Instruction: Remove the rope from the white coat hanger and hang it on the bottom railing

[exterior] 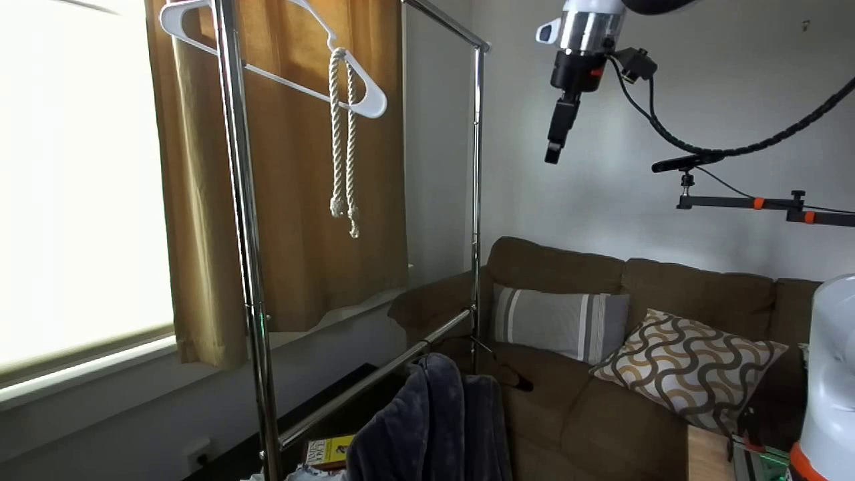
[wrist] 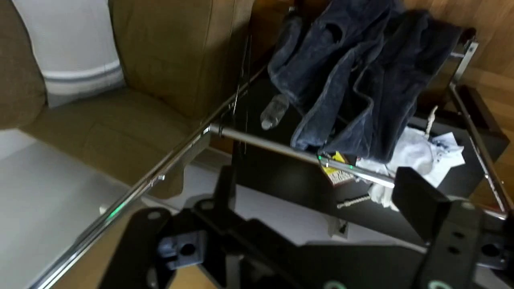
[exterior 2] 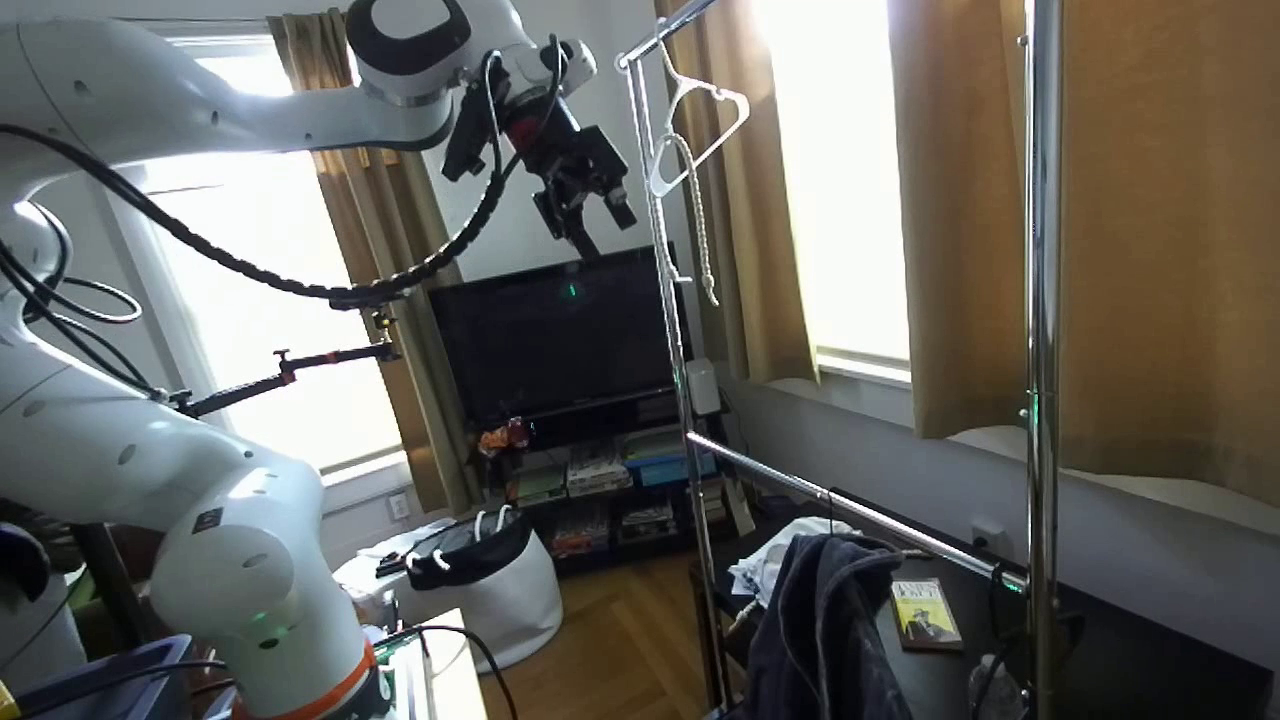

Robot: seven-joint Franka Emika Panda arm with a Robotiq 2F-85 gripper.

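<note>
Nearest the camera in your wrist view, the Robotiq gripper [wrist: 319, 188] has its two fingers spread wide. Across an exterior view from left to right, you first meet the near upright of the chrome garment rack [exterior: 244, 214], then the white coat hanger [exterior: 287, 83] before a tan curtain [exterior: 300, 227]. Your twisted rope [exterior: 336, 133] is looped over the hanger's sloping arm, two strands dangling past the lower bar. Below, the bottom railing [exterior: 374, 379] carries a dark plush robe [exterior: 427, 421]. Farther right, a striped pillow [exterior: 554, 321] sits on the brown sofa [exterior: 561, 267], the gripper higher in that view, apart from the rope; then a wavy-patterned pillow [exterior: 695, 371] and, at the edge, a white link of the Panda arm [exterior: 835, 381].
</note>
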